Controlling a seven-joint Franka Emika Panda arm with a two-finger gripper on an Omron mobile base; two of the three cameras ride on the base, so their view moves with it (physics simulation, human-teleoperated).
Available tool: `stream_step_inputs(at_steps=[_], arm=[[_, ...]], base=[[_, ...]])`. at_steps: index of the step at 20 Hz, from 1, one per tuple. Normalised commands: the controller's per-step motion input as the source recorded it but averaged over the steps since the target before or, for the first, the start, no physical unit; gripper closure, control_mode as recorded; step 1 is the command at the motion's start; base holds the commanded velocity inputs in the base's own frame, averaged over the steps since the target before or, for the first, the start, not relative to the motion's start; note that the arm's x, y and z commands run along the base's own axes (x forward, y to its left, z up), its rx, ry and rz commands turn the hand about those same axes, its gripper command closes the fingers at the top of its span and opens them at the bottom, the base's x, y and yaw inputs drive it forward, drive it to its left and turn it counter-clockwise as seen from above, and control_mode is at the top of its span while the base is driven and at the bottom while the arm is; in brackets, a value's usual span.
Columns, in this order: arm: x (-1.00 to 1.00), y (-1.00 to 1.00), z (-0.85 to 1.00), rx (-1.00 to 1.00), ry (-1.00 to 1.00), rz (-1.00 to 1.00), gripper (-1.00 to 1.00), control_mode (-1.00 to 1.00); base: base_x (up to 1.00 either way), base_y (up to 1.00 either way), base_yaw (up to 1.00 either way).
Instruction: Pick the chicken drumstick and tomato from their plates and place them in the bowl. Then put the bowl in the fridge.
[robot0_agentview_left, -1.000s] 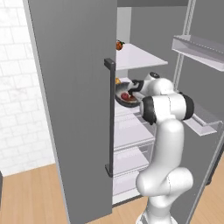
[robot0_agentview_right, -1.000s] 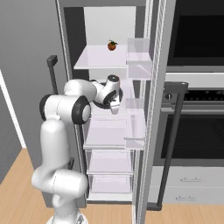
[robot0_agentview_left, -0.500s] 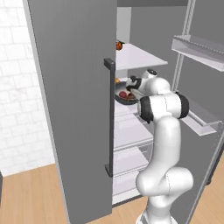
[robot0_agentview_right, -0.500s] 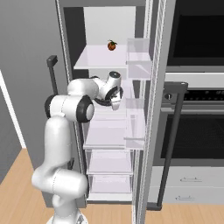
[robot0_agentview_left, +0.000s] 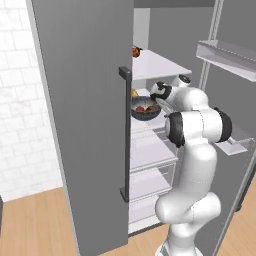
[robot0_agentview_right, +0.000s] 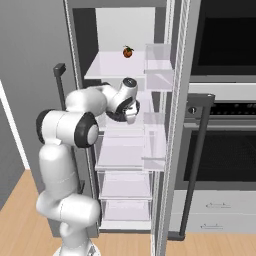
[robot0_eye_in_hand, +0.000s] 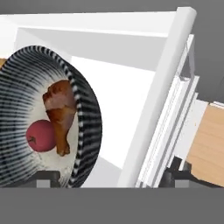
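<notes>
The dark grey-blue bowl rests on a white middle shelf inside the open grey fridge. The reddish-brown chicken drumstick and the round red tomato lie side by side in it. My gripper is at the bowl's near rim and open. Its fingertips stand wide apart, with the rim passing between them untouched. In the right base view the hand hides most of the bowl. The plates are out of view.
A small red-orange fruit sits on the shelf above. The fridge door with its black handle stands to the left; door bins hang on the right. A black wall oven adjoins the fridge.
The jaws have gone from shut on the bowl's rim to wide open, letting the bowl go on the shelf. The hand first reached slightly deeper into the fridge.
</notes>
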Motion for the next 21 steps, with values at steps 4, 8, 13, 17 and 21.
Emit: stream_step_inputs(at_steps=[4, 8, 13, 17, 21], arm=[[-1.00, 0.00, 0.32, -0.01, 0.00, 0.02, -1.00, -1.00], [-1.00, 0.01, 0.63, -0.06, 0.00, 0.12, -1.00, -1.00], [-1.00, 0.04, 0.46, -0.13, 0.00, 0.14, -1.00, -1.00], [-1.00, 0.09, 0.06, -0.20, -0.04, 0.17, -1.00, -1.00], [-1.00, 0.16, 0.00, -0.22, -0.18, 0.16, -1.00, -1.00]], base=[[0.00, 0.00, 0.00], [0.00, 0.00, 0.00], [0.00, 0.00, 0.00], [0.00, 0.00, 0.00], [0.00, 0.00, 0.00]])
